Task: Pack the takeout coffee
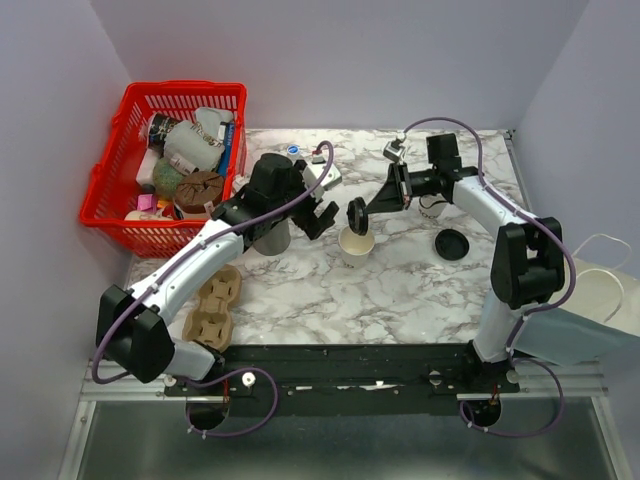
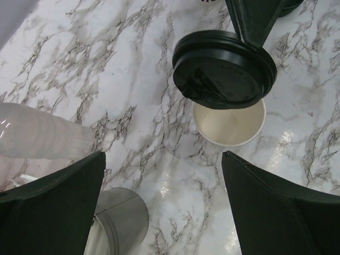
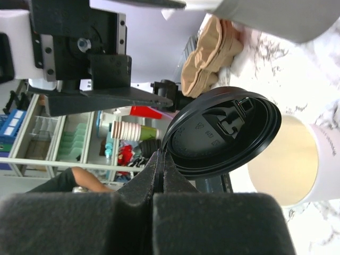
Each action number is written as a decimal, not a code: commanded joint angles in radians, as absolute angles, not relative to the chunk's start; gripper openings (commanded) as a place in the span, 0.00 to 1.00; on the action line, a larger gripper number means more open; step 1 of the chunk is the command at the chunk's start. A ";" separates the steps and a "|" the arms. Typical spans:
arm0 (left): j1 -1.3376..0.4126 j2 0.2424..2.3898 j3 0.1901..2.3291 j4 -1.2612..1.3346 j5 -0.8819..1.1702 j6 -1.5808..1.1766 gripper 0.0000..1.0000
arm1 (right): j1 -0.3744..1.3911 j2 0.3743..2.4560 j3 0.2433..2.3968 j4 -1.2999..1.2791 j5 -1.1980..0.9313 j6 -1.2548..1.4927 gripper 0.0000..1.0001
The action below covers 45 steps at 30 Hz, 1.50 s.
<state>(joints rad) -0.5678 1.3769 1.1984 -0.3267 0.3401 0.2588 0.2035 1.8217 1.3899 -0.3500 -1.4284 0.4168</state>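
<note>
Right pincer (image 3: 161,159) tight on black lid (image 3: 223,133)

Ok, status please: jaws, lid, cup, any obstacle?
Left gripper: jaws open, empty. Right gripper: jaws shut on lid, tilted over open cup. Lid not yet on. Nothing between them.

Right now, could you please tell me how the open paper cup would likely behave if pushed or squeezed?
The paper cup looks empty, so it is probably light and may slide or tip on the glossy table. With its lid off, held by the right hand, the rim probably squashes easily.
</note>
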 commanded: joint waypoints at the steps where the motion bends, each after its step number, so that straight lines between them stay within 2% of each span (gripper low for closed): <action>1: -0.584 1.416 1.210 -0.267 0.324 0.219 0.99 | 0.204 1.841 1.332 -0.411 -1.453 0.351 0.01; 13: -0.586 1.499 1.203 -0.198 0.380 0.189 0.99 | 0.204 1.847 1.301 -0.407 -1.437 0.330 0.01; 45: -0.592 1.649 1.161 -0.115 0.359 0.170 0.97 | 0.178 1.861 1.256 -0.400 -1.397 0.334 0.01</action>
